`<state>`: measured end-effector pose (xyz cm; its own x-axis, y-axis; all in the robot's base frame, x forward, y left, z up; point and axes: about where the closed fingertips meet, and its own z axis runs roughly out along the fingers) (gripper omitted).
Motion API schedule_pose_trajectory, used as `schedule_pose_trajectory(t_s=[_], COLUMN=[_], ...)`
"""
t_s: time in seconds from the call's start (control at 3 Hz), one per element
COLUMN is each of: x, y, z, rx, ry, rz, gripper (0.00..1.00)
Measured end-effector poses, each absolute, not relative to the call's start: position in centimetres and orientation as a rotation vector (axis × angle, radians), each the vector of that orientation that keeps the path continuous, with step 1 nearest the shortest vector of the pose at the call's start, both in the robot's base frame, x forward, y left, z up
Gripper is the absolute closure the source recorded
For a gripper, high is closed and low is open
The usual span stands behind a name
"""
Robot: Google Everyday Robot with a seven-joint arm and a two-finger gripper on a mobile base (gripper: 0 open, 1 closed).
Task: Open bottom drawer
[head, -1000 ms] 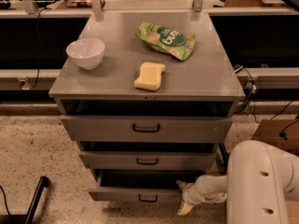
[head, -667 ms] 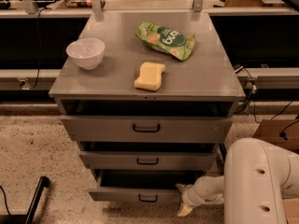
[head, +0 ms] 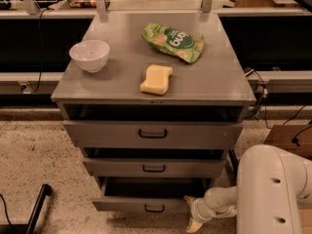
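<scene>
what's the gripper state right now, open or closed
gripper: partly open; it sits low by the right front corner of the bottom drawer

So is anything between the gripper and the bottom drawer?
Nothing visible does. The gripper sits low, right at the front right corner of the bottom drawer, with no object between them.

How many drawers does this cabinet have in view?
3, stacked: the top drawer, the middle drawer, and the bottom drawer, which is pulled out furthest. The gripper is at the bottom drawer's right front corner.
</scene>
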<state>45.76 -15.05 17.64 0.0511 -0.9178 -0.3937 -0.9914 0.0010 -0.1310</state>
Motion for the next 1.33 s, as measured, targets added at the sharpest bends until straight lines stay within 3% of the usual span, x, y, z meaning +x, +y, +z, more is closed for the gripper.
schedule_pose_trajectory(t_s=[0.67, 1.33], x=[41.6, 39.5], y=[-14.6, -13.7], z=[19.3, 22.1], rx=[-1.956, -1.983], ry=[1.860, 1.799], rz=[0.429, 0.458], gripper=[0.27, 0.25])
